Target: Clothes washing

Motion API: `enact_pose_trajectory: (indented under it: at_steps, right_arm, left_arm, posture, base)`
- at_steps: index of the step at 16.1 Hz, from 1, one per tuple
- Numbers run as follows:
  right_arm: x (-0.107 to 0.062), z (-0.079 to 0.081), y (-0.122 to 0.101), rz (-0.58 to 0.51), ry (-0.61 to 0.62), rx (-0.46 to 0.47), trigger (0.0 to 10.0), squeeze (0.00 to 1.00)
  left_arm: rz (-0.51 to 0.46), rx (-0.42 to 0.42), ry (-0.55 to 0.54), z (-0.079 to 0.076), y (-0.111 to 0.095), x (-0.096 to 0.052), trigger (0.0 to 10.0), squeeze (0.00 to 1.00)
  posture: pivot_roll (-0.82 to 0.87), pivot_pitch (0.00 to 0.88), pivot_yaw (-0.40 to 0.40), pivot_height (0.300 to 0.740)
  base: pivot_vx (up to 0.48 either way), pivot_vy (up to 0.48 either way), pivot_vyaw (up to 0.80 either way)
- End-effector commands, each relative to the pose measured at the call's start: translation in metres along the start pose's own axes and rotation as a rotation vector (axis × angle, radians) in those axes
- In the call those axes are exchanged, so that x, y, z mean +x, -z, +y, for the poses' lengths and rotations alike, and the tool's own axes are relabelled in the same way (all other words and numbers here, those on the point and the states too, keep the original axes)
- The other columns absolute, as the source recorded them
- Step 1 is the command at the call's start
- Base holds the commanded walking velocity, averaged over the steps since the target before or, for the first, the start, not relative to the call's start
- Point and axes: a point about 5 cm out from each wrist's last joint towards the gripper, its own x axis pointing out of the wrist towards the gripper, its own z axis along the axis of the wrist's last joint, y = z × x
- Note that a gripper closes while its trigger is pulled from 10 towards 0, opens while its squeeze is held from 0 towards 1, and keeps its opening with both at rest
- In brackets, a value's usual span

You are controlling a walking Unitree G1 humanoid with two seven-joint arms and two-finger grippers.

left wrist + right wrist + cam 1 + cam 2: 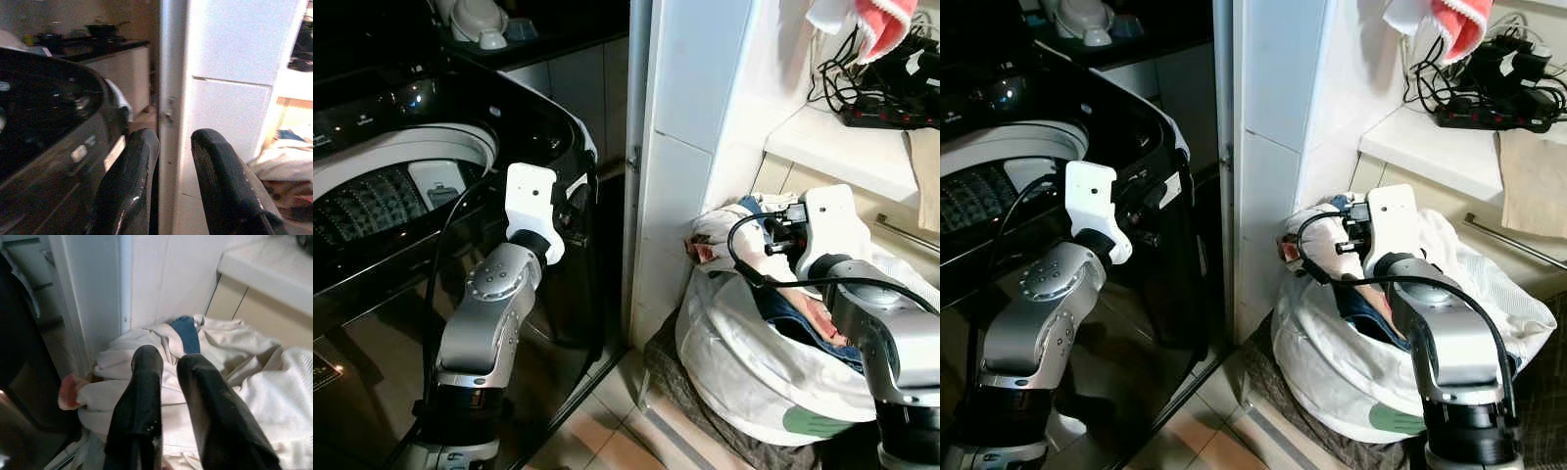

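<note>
A black top-loading washing machine (372, 196) stands at my left with its lid up and the drum showing. To my right, a white laundry bag (744, 362) sits on the floor, full of clothes. A cream garment (230, 340) lies on top, with a blue piece (186, 333) and a pink-red cloth (68, 389) beside it. My right gripper (168, 357) hangs just above the cream garment, its fingers close together with nothing between them. My left gripper (174, 142) is raised beside the machine's front right corner, its fingers near each other and empty.
A white tiled wall corner (675, 147) separates the machine from the bag. A shelf (822, 137) above the bag carries a power strip with cables (881, 108); a red and white towel (881, 20) hangs over it. Tiled floor (607, 431) lies below.
</note>
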Motion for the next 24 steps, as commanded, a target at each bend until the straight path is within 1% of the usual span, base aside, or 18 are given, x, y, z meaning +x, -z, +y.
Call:
enact_pose_trajectory:
  at_steps: [1,2,5,6,7,9,10,11,12,13,15,16,18,19,20,21,22,24]
  right_arm:
    - [0.004,-0.008,0.006,0.050,0.012,0.030,10.0,1.00]
    - [0.006,-0.010,0.007,0.060,0.013,0.027,10.0,1.00]
    - [0.021,-0.020,0.006,0.115,-0.025,0.007,10.0,1.00]
    - [0.023,-0.023,0.006,0.149,-0.052,-0.012,10.0,1.00]
    - [0.022,-0.024,0.005,0.159,-0.077,-0.024,10.0,1.00]
    - [0.006,-0.029,-0.009,0.145,-0.217,-0.127,10.0,1.00]
    - [-0.012,-0.042,-0.019,0.148,-0.286,-0.214,10.0,1.00]
    - [-0.013,-0.046,-0.021,0.151,-0.280,-0.229,10.0,1.00]
    - [-0.012,-0.057,-0.022,0.160,-0.242,-0.244,10.0,1.00]
    - [-0.008,-0.063,-0.020,0.172,-0.231,-0.224,10.0,1.00]
    - [0.000,-0.064,-0.005,0.225,-0.279,-0.180,10.0,1.00]
    - [0.009,-0.070,0.006,0.270,-0.257,-0.170,10.0,1.00]
    - [0.033,-0.080,0.027,0.302,-0.139,-0.092,10.0,1.00]
    - [0.036,-0.080,0.030,0.306,-0.124,-0.082,10.0,1.00]
    - [0.044,-0.081,0.039,0.325,-0.058,-0.019,10.0,1.00]
    - [0.049,-0.080,0.047,0.353,-0.036,0.052,10.0,0.53]
    - [0.050,-0.078,0.050,0.369,-0.038,0.081,10.0,0.00]
    - [0.053,-0.074,0.066,0.436,-0.035,0.140,10.0,0.00]
  left_arm:
    - [0.013,0.000,0.118,-0.012,0.002,-0.002,10.0,0.00]
    - [0.012,0.008,0.141,-0.014,0.002,-0.003,10.0,0.00]
    - [0.031,0.049,0.450,-0.035,0.000,-0.016,10.0,0.00]
    - [0.046,0.060,0.533,-0.038,-0.001,-0.021,10.0,0.00]
    - [0.053,0.067,0.562,-0.039,-0.001,-0.024,10.0,0.00]
    - [0.084,0.061,0.650,-0.039,-0.003,-0.033,10.0,0.00]
    - [0.113,0.053,0.712,-0.038,-0.003,-0.041,10.0,0.00]
    - [0.120,0.053,0.721,-0.038,-0.003,-0.042,10.0,0.00]
    - [0.129,0.058,0.724,-0.038,-0.001,-0.041,10.0,0.00]
    - [0.136,0.060,0.728,-0.038,0.000,-0.039,10.0,0.00]
    - [0.148,0.055,0.763,-0.041,0.000,-0.038,10.0,0.00]
    - [0.162,0.059,0.788,-0.042,-0.001,-0.039,10.0,0.00]
    - [0.170,0.068,0.798,-0.041,-0.001,-0.038,10.0,0.00]
    - [0.171,0.068,0.798,-0.040,-0.002,-0.038,10.0,0.00]
    - [0.176,0.074,0.797,-0.039,-0.002,-0.039,10.0,0.00]
    - [0.183,0.080,0.800,-0.038,-0.002,-0.040,10.0,0.00]
    - [0.186,0.081,0.802,-0.038,-0.002,-0.041,10.0,0.00]
    - [0.199,0.087,0.814,-0.038,-0.003,-0.044,10.0,0.00]
  posture:
    - [-0.07,0.000,0.001,0.740]
    - [-0.07,0.000,0.001,0.740]
    - [-0.06,0.000,0.001,0.740]
    - [-0.06,0.000,0.000,0.740]
    - [-0.05,0.000,-0.007,0.740]
    - [-0.04,0.000,-0.011,0.740]
    - [-0.05,0.000,-0.003,0.740]
    - [-0.05,0.000,-0.003,0.740]
    - [-0.06,0.000,0.005,0.740]
    - [-0.06,0.000,0.017,0.740]
    - [-0.06,0.000,0.017,0.740]
    - [-0.07,0.000,0.031,0.740]
    - [-0.06,0.000,0.036,0.740]
    - [-0.05,0.000,0.036,0.740]
    - [-0.04,0.000,0.033,0.740]
    - [-0.03,0.000,0.030,0.740]
    - [-0.03,0.000,0.030,0.740]
    - [-0.02,0.000,0.023,0.740]
  base:
    - [0.000,0.000,0.00]
    - [0.000,0.000,0.00]
    - [0.000,0.000,0.00]
    - [0.000,0.000,0.00]
    - [0.000,0.000,0.00]
    - [0.000,0.000,0.00]
    - [0.000,0.000,0.00]
    - [0.000,0.000,0.00]
    - [0.000,0.000,0.00]
    - [0.000,0.000,0.00]
    - [0.000,0.000,0.00]
    - [0.000,0.000,0.00]
    - [0.000,0.000,0.00]
    - [0.000,0.000,0.00]
    - [0.000,0.000,0.00]
    - [0.000,0.000,0.00]
    - [0.000,0.000,0.00]
    - [0.000,0.000,0.00]
